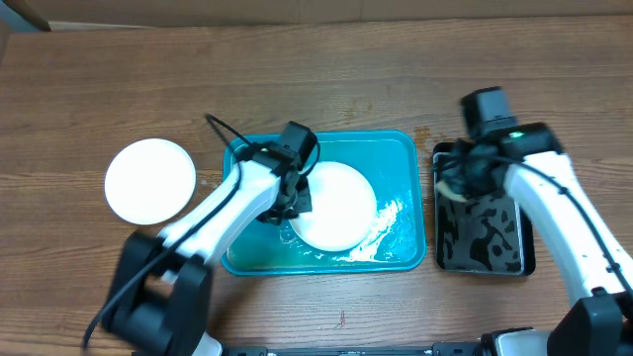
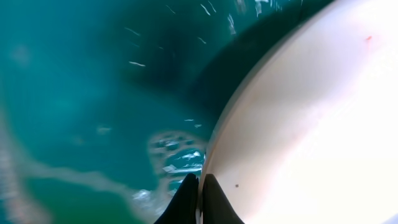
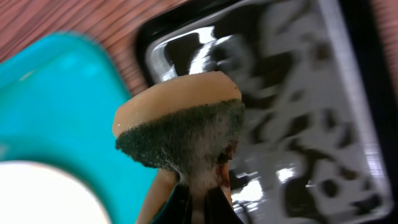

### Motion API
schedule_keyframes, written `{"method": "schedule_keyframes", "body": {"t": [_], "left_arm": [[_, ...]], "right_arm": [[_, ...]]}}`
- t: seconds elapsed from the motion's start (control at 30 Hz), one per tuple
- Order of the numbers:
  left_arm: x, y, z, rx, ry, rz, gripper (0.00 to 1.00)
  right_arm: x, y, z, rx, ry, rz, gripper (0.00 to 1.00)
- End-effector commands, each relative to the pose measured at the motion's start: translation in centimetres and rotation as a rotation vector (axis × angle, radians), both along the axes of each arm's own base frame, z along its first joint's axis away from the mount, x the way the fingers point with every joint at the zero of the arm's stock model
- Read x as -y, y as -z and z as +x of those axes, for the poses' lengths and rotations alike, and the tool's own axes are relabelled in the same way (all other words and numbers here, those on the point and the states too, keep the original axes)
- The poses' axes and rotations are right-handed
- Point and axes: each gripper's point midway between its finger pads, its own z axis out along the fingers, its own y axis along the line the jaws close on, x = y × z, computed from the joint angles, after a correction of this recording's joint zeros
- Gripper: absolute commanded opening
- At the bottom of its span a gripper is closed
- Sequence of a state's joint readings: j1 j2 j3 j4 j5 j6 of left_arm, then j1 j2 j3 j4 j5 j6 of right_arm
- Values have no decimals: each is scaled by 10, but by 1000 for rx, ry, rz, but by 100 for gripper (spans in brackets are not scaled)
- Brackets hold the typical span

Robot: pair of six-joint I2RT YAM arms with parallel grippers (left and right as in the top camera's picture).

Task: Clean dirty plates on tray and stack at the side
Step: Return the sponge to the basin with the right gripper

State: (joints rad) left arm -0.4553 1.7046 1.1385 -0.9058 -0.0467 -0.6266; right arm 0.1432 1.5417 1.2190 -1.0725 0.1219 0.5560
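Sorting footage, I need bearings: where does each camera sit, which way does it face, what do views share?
Overhead: above the table, facing straight down on turquoise tray, black tray, left arm, right arm.
Left wrist: on the left arm, looking down past the left claw, shut on the white plate.
Right wrist: on the right arm, looking past the right claw, shut on a sponge, at the black tray.
Shared: white plate and turquoise tray, all three.

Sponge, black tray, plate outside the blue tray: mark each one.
sponge (image 3: 186, 134), right wrist view, green scouring face.
black tray (image 1: 485, 232), overhead view, wet floor.
plate on the table (image 1: 150, 180), overhead view, its centre.
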Motion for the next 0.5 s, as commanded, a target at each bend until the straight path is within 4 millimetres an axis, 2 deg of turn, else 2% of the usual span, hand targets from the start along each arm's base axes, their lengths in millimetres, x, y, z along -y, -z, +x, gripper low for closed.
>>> {"method": "schedule_keyframes", "body": {"t": [0.0, 0.07, 0.17, 0.3, 0.47], "left_arm": [[-38, -56, 22, 230, -33, 158, 4], [-49, -75, 24, 291, -6, 210, 4], [-62, -91, 21, 327, 12, 276, 4], [-72, -91, 13, 294, 37, 331, 4], [-89, -98, 13, 314, -2, 425, 4]], "right_arm": [[29, -8, 3, 15, 2, -41, 4], [41, -7, 0, 0, 5, -50, 4], [54, -6, -5, -21, 45, -48, 4], [59, -5, -7, -29, 61, -47, 4], [59, -5, -7, -29, 62, -46, 4]]}}
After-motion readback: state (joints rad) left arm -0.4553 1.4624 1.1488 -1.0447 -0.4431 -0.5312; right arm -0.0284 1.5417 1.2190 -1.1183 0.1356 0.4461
